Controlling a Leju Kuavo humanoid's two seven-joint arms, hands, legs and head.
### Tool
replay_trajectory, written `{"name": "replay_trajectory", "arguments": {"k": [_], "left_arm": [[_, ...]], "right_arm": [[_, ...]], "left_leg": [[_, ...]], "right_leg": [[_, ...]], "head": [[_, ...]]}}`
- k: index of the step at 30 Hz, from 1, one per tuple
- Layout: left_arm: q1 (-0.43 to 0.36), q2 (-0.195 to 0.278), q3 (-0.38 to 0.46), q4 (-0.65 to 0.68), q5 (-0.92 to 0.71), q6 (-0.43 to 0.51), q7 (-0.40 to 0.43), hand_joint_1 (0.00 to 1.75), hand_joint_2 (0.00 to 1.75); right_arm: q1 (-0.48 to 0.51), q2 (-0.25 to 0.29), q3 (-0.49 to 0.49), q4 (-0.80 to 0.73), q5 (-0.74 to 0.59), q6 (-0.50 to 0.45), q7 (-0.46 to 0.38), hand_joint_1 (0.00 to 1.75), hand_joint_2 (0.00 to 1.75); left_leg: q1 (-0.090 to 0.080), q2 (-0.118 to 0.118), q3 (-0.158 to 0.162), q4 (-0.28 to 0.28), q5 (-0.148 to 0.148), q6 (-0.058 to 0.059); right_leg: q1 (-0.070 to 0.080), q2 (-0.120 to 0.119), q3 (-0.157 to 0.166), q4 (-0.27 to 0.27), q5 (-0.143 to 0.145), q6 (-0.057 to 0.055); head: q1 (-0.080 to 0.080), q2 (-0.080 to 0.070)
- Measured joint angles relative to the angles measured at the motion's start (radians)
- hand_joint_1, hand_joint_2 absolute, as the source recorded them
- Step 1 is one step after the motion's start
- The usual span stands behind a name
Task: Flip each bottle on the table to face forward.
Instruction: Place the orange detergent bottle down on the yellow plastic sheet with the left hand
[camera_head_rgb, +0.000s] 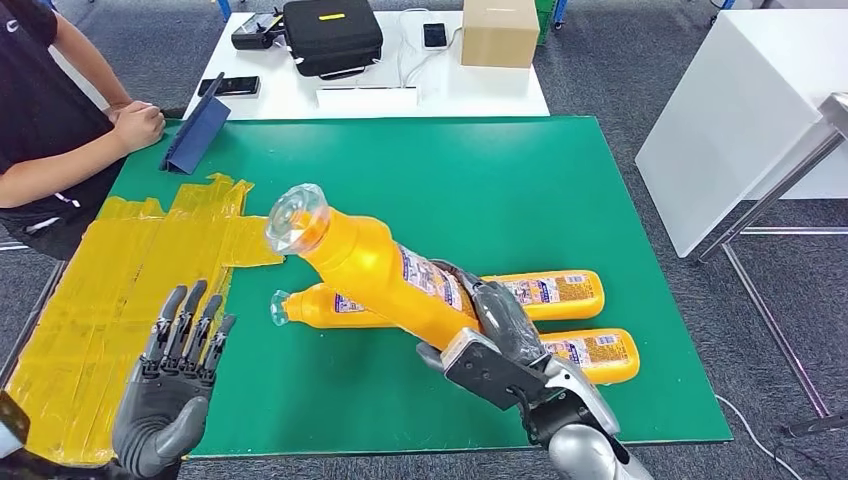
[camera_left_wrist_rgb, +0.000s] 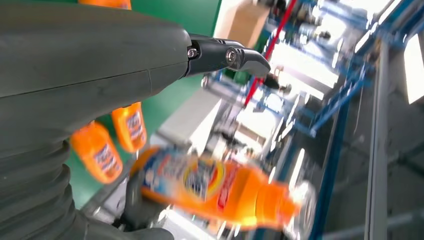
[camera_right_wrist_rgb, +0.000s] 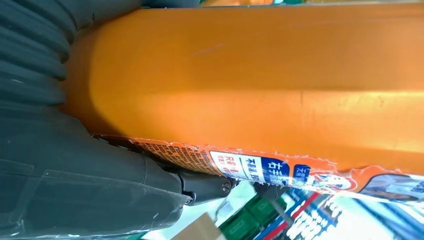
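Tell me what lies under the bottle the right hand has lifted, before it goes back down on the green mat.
The right hand holds the lifted bottle tilted above three more orange bottles lying on the green mat. One lies directly beneath its body, the other two to the right; bare mat lies toward the yellow taped patch, near the open left hand.

The green worktop (camera_head_rgb: 560, 180) carries yellow tape (camera_head_rgb: 110, 280) beneath the left fingers (camera_head_rgb: 190, 320) and two orange bottles (camera_head_rgb: 560, 290) lying beyond the right fingers (camera_head_rgb: 500, 310).
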Motion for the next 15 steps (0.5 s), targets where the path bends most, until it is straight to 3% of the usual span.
{"name": "replay_trajectory", "arguments": {"k": [8, 15], "left_arm": [[-0.032, 0.035, -0.107, 0.001, -0.06, -0.003, -0.04, 0.0, 1.75], [-0.055, 0.049, -0.152, 0.001, -0.073, -0.003, -0.046, 0.0, 1.75]], "right_arm": [[-0.088, -0.001, 0.087, 0.057, -0.025, 0.054, 0.016, 1.75, 1.75], [-0.159, -0.004, 0.17, 0.105, -0.041, 0.103, 0.031, 1.75, 1.75]], "left_leg": [[0.0, 0.0, 0.0, 0.0, 0.0, 0.0], [0.0, 0.0, 0.0, 0.0, 0.0, 0.0]], "right_leg": [[0.0, 0.0, 0.0, 0.0, 0.0, 0.0], [0.0, 0.0, 0.0, 0.0, 0.0, 0.0]], "head": [[0.0, 0.0], [0.0, 0.0]]}}
